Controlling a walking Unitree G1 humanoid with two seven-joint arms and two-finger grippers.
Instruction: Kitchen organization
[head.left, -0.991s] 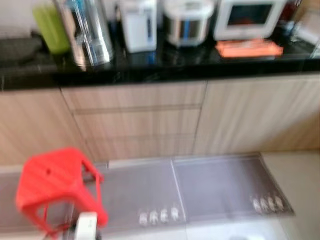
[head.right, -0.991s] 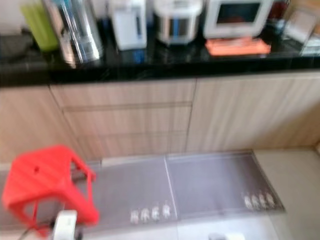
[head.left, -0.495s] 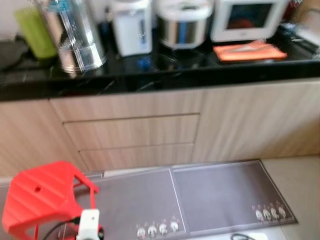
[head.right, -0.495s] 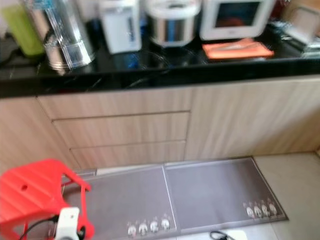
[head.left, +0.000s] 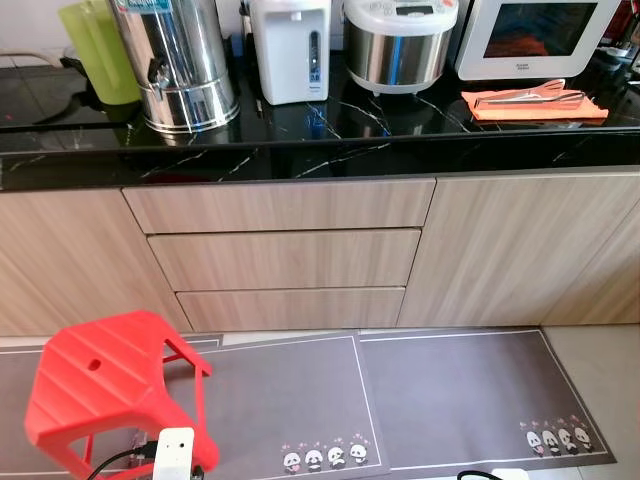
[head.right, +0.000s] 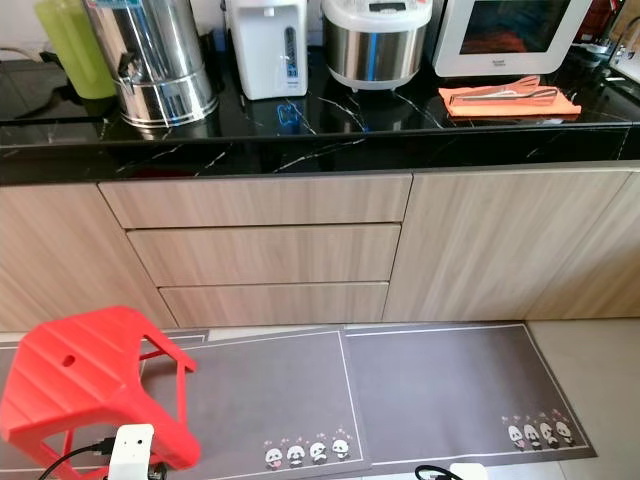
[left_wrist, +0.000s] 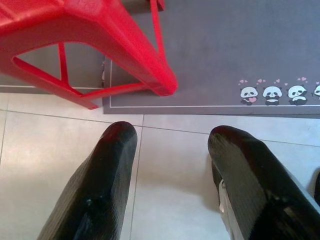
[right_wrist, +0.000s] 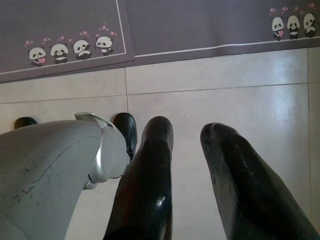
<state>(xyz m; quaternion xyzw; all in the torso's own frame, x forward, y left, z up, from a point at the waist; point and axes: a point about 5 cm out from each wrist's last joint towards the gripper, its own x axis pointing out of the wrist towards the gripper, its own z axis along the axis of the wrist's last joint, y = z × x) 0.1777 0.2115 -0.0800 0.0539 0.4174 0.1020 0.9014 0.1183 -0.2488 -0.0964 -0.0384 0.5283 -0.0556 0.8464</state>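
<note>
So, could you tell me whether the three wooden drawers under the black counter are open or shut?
Shut: all three light wooden drawers sit flush with the neighbouring cabinet door, with no front pulled out beneath the black marble counter.

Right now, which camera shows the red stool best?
The left eye view: the whole stool shows, standing on the grey mat. The right eye view has its seat right at the picture's left edge, and the left wrist view shows just part of its seat and legs beyond the left fingers.

Bright, even, sharp light (soft glare on black countertop (head.left: 400, 135)).
</note>
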